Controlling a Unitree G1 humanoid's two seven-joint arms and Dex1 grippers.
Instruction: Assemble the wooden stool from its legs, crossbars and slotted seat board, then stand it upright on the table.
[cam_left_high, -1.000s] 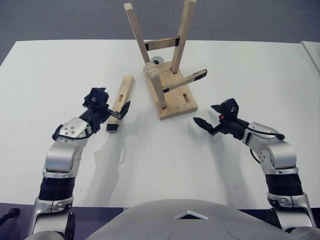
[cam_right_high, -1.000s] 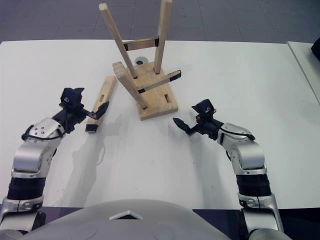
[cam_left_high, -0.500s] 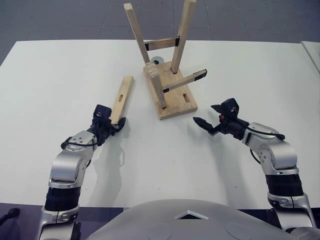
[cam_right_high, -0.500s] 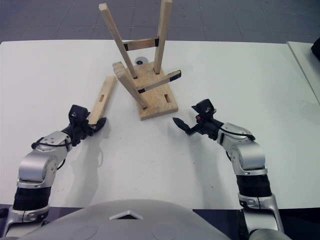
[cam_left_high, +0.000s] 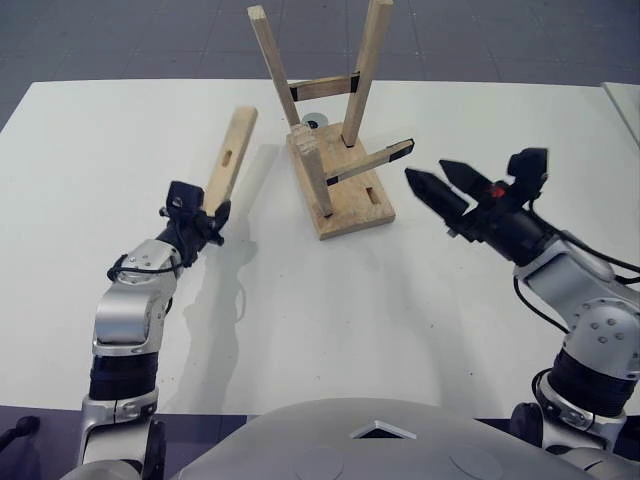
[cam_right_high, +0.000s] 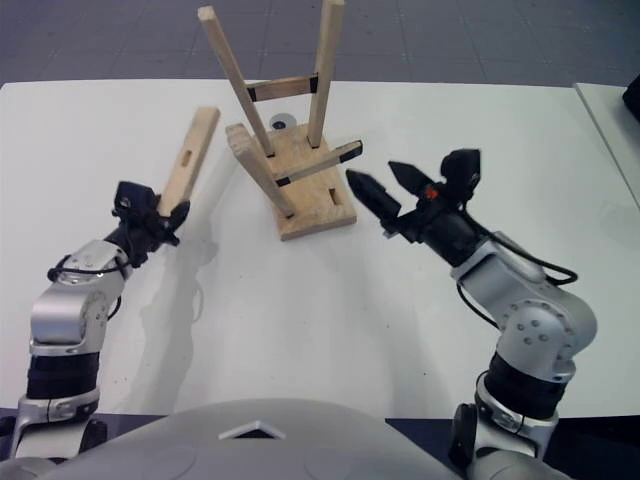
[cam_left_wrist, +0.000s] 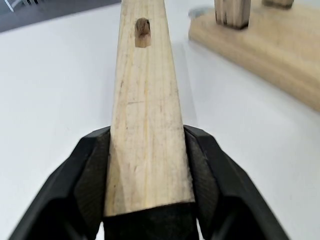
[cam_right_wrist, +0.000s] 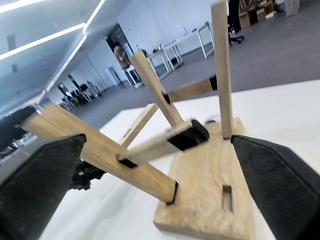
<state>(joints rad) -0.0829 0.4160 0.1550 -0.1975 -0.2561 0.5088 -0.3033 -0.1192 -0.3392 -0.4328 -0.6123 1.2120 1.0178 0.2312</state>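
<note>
Stool leg (cam_left_high: 226, 150): loose, left of the other parts, lifted clear of the desk (cam_left_high: 300, 310); it tilts up and away, and a small slot shows in its upper face.
Left hand (cam_left_high: 205, 218): clamped on the leg's near end, one finger (cam_left_wrist: 92, 175) pressed on each side of the wood.
Seat board (cam_left_high: 352, 208): flat on the desk at the middle, far side, with one unfilled slot near its right edge.
Fitted legs: three stand up from the board, two tall ones at the back (cam_left_high: 275, 65) and a shorter-looking one leaning at the front.
Crossbars: one (cam_left_high: 322, 88) joins the two back legs; the other (cam_left_high: 368, 160) sticks out rightward from the front leg, its dark tip free.
Right hand (cam_left_high: 428, 172): raised above the desk just right of the board, fingers spread wide, holding and touching nothing, tips aimed at the stool.
</note>
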